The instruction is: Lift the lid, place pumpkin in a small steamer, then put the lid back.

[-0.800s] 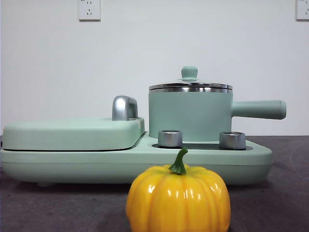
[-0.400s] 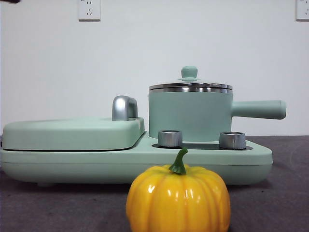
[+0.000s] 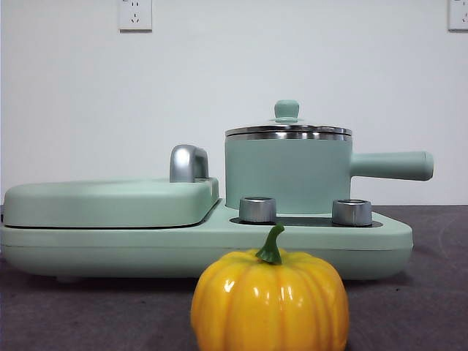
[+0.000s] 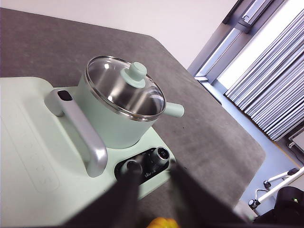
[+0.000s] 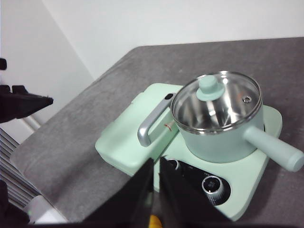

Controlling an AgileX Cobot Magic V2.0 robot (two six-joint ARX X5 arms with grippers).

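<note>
Pumpkin (image 3: 270, 300), a glossy yellow-orange ribbed toy, is sitting nearest on the grey desk (image 3: 439, 292), just below both jaws; it may roll if nudged. Beyond them, the round glass lid (image 4: 124, 86) is covering the mint-green steamer pot (image 5: 223, 137); its small knob could slip. Left gripper (image 4: 153, 187) is hovering with jaws parted, right gripper (image 5: 156, 183) with jaws nearly closed, both holding nothing.

We see a mint-green cooker base (image 3: 110, 245) on the grey desk (image 3: 439, 307), its flat hinged cover (image 3: 110, 201) with silver handle (image 3: 189, 163), two steel dials (image 3: 257, 209), and wall sockets (image 3: 135, 14).
</note>
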